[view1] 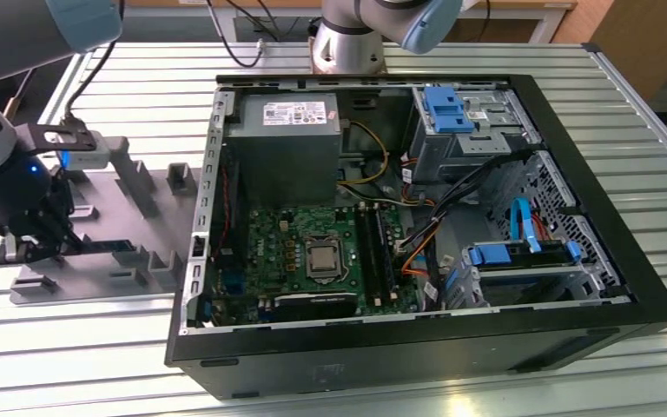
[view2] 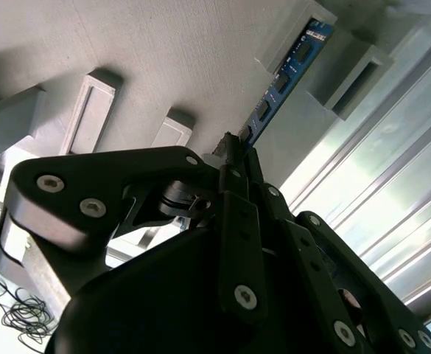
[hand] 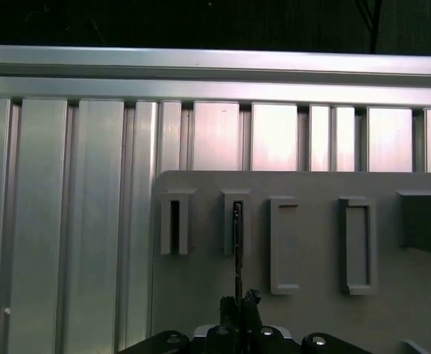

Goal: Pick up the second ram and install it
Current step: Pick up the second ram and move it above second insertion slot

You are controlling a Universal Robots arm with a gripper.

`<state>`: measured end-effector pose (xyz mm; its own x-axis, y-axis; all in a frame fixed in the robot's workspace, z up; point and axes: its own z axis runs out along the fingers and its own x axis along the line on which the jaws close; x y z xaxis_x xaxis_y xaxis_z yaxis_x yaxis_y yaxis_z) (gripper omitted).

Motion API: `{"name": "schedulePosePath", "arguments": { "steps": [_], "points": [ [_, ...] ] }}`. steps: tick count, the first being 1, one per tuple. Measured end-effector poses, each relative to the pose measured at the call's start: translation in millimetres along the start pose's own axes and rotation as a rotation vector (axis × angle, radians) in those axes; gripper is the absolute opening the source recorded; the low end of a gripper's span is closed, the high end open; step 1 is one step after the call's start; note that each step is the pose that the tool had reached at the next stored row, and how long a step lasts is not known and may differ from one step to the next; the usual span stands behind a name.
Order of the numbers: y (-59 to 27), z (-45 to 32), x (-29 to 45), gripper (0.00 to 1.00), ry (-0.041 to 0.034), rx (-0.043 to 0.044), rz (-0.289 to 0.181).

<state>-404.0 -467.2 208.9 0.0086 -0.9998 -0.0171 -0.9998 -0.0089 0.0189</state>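
Pincer [view2: 233, 147] clenched on ram [view2: 287, 70], seemingly near one end. Ram stands on edge, far end slotted in block [hand: 228, 225] at fixture [view2: 163, 66] edge, flat faces offered for grasp.

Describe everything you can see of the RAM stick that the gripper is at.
The second ram is a long, thin, flat blue circuit board carrying a row of dark chips. The second wrist view shows it along its face. The first wrist view shows it edge-on, as a thin dark line. It stands on edge over the grey fixture plate, with its far end in the slot of a grey fixture block. The gripper is shut on its near end.
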Motion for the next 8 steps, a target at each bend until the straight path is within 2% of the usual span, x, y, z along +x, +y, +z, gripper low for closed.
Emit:
{"name": "schedulePosePath", "arguments": {
  "steps": [8],
  "points": [
    [0.1,-2.9,-0.1,0.14,0.0000,-0.0001,0.000]
  ]
}}
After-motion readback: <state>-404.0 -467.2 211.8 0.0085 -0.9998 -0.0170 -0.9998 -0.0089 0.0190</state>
